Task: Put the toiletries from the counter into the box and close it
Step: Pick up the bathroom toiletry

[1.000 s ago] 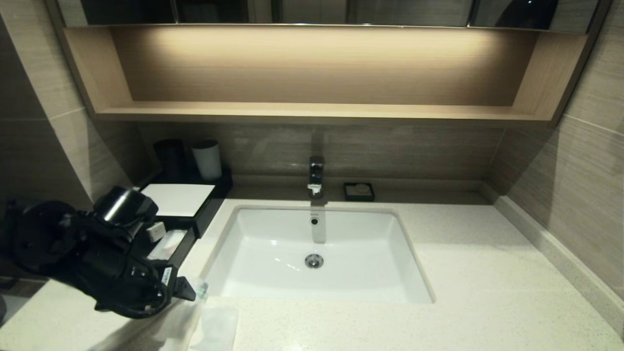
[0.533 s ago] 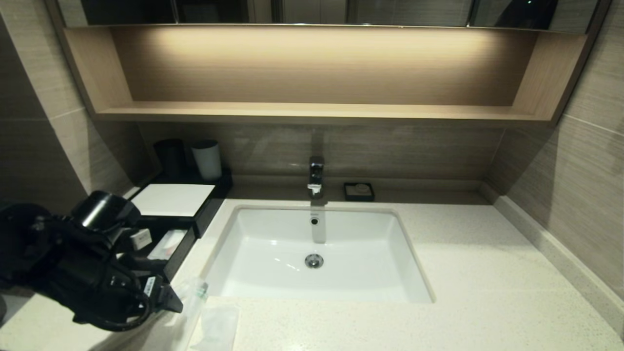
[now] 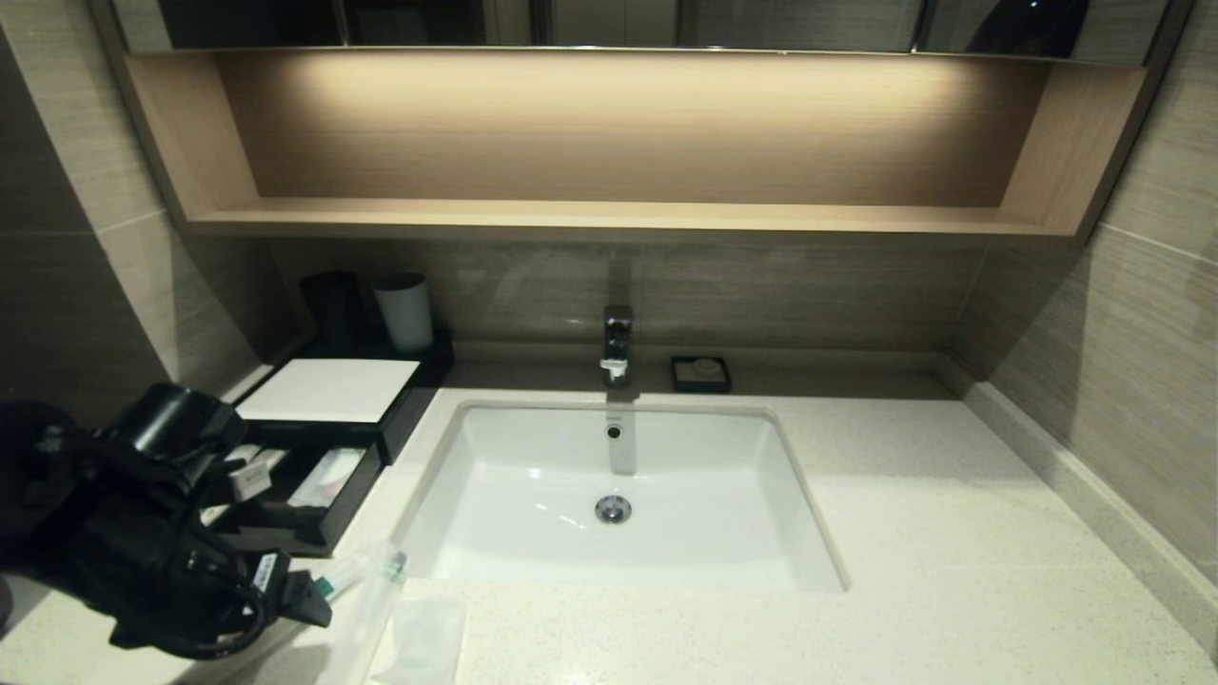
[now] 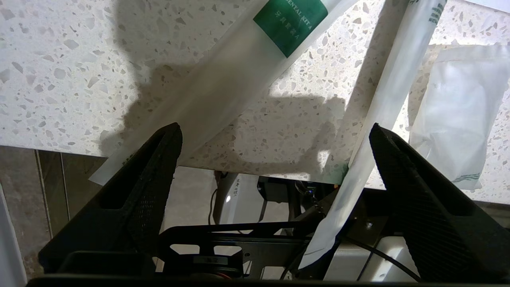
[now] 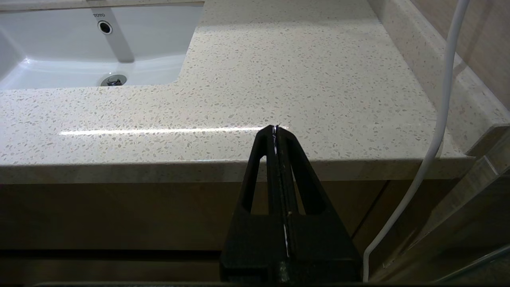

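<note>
Two long clear-wrapped toiletry packets lie on the counter (image 3: 952,533) at its front left edge, and their ends hang over it. One (image 4: 223,87) has a green label (image 4: 291,20); the other (image 4: 394,83) is slimmer. A flat white sachet (image 4: 458,115) lies beside them. In the head view the packets (image 3: 366,590) and the sachet (image 3: 423,637) sit in front of the sink's left corner. My left gripper (image 4: 275,131) is open and empty, just off the counter's edge, with the packets' ends between its fingers. The black box (image 3: 328,390) has its drawer (image 3: 343,499) pulled out. My right gripper (image 5: 275,128) is shut and parked.
The white sink (image 3: 618,495) and tap (image 3: 617,342) fill the middle of the counter. A dark cup (image 3: 333,304) and a pale cup (image 3: 404,309) stand behind the box. A small black soap dish (image 3: 700,373) sits by the tap. A wooden shelf (image 3: 618,219) hangs above.
My left arm has drawn back to the left and toward the counter's front edge, which uncovers more of the open drawer. The packets and sachet have stayed in place.
</note>
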{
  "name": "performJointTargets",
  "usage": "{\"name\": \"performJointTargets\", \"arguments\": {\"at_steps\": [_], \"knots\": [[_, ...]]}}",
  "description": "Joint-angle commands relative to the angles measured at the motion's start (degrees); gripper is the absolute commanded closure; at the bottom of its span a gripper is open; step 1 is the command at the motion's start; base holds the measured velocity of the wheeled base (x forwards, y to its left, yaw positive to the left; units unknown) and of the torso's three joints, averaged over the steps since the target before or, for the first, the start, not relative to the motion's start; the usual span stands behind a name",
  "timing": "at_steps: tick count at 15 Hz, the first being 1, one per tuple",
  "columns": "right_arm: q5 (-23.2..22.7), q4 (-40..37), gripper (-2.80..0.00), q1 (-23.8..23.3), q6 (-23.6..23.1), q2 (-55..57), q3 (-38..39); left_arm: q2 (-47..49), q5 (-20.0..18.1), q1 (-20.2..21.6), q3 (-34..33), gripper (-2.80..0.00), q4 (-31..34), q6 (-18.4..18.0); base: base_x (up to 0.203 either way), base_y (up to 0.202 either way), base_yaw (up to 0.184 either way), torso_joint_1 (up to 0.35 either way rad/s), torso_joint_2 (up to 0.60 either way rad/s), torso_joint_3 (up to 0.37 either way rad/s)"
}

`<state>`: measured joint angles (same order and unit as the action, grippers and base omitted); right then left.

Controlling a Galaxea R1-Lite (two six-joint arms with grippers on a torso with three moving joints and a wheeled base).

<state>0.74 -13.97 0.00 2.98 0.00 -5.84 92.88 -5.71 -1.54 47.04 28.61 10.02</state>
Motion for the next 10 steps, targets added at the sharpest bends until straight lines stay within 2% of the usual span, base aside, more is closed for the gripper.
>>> {"name": "performJointTargets", "arguments": {"at_steps": [1,7,10], "knots": [[0.05,-0.09,0.00,0.00,0.01,0.09,0.04,0.99,-0.46,-0.13,-0.04,-2.80,-0.04,0.17,0.000,0.000,0.000,0.000,0.00,0.000],[0.05,-0.09,0.00,0.00,0.01,0.09,-0.05,2.36,-7.55,-5.17,0.64,-2.80,-0.13,0.02,0.000,0.000,0.000,0.000,0.00,0.000],[0.05,-0.09,0.00,0.00,0.01,0.09,0.04,4.43,-7.77,-5.84,0.62,-2.80,-1.75,-0.24,0.000,0.000,0.000,0.000,0.00,0.000]]}}
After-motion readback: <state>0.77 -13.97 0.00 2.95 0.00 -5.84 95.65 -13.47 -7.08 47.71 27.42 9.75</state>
